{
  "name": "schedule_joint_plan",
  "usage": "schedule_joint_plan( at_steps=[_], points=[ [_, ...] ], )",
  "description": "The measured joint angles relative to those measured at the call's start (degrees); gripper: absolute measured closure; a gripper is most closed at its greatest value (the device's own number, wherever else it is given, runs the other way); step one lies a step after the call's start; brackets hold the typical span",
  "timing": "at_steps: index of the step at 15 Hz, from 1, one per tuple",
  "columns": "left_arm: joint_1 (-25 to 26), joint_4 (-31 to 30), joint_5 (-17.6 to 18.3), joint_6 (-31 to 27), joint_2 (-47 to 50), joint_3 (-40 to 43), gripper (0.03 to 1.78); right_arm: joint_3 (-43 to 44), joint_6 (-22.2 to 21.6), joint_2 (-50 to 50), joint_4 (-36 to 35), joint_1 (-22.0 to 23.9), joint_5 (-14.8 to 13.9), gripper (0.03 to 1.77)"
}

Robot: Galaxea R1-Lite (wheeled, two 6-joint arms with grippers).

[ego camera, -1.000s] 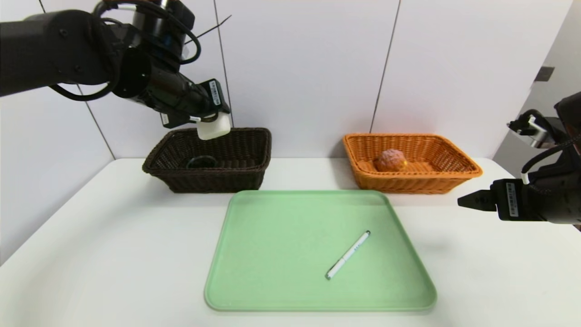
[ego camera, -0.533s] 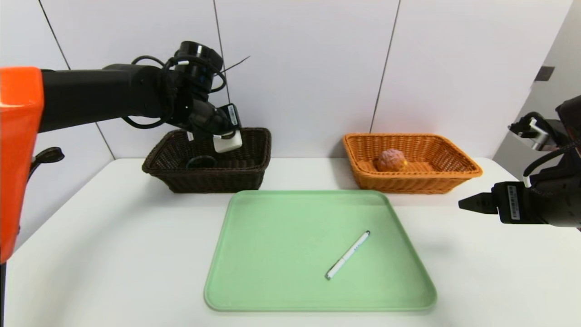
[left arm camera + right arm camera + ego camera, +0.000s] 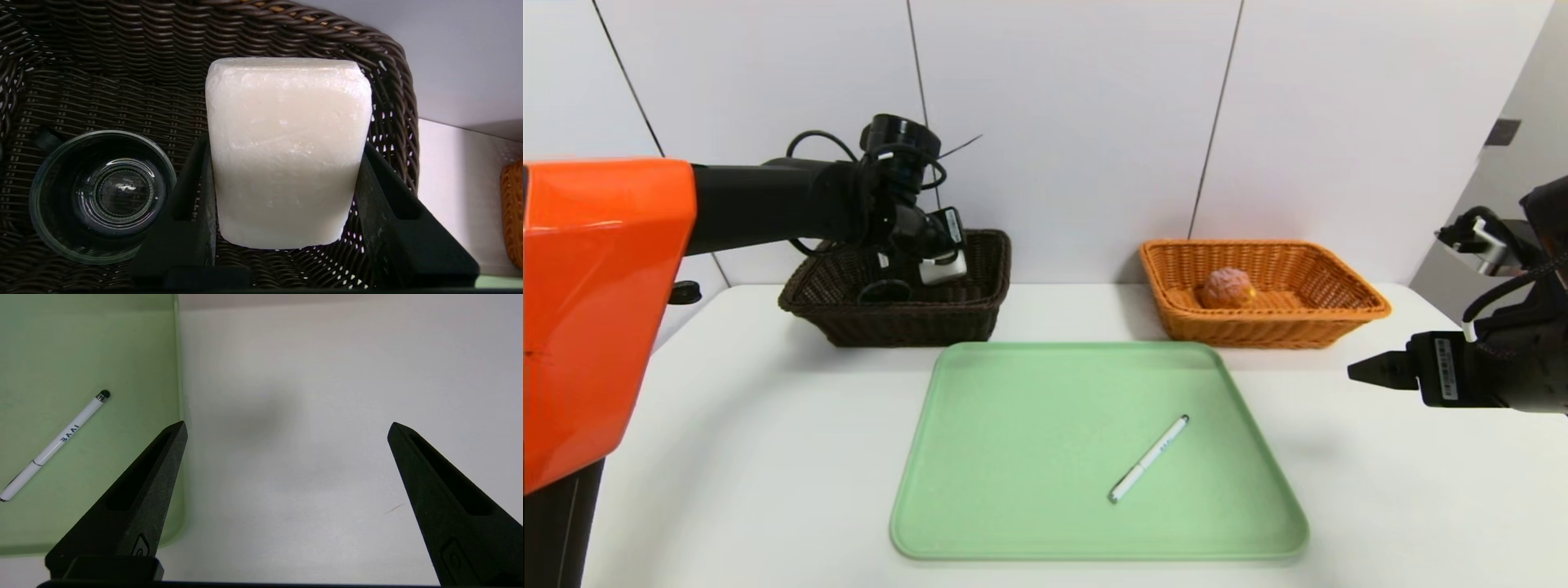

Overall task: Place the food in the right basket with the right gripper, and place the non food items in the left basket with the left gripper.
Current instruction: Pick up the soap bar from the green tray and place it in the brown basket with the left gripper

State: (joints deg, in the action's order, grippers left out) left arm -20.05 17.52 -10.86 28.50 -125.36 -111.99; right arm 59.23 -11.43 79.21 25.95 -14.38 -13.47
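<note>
Head view showed the left gripper [image 3: 929, 265] pinching the white block [image 3: 943, 268] by its flat sides inside the dark basket [image 3: 907, 322] at upper left, a stiff, likely slick, light piece, while the right gripper [image 3: 1368, 371] waited spread wide at right.

The slim white pen [image 3: 57, 444] lying on the green tray [image 3: 122, 343] is showing dark printed letters along its barrel, reading "IVVE" in the right wrist view; in the head view the same print on the pen [image 3: 1149, 458] is too small to read. White stickers on the housings of the left tool [image 3: 931, 265] and right tool [image 3: 1372, 371] are carrying barcode-like print that is not legible.
</note>
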Motion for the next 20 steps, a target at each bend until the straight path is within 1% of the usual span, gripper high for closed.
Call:
schedule_joint_plan(
  at_steps=[14, 20],
  points=[
    [0.5, -0.7, 0.0, -0.5, -5.7, 0.0, 0.84, -0.3, 0.1, 0.4, -0.1, 0.1, -0.1, 0.1],
    [0.5, -2.7, -1.6, -2.1, -6.2, 0.0, 0.47, 0.1, 0.5, 1.3, -0.9, 0.1, -0.1, 0.1]
  ],
)
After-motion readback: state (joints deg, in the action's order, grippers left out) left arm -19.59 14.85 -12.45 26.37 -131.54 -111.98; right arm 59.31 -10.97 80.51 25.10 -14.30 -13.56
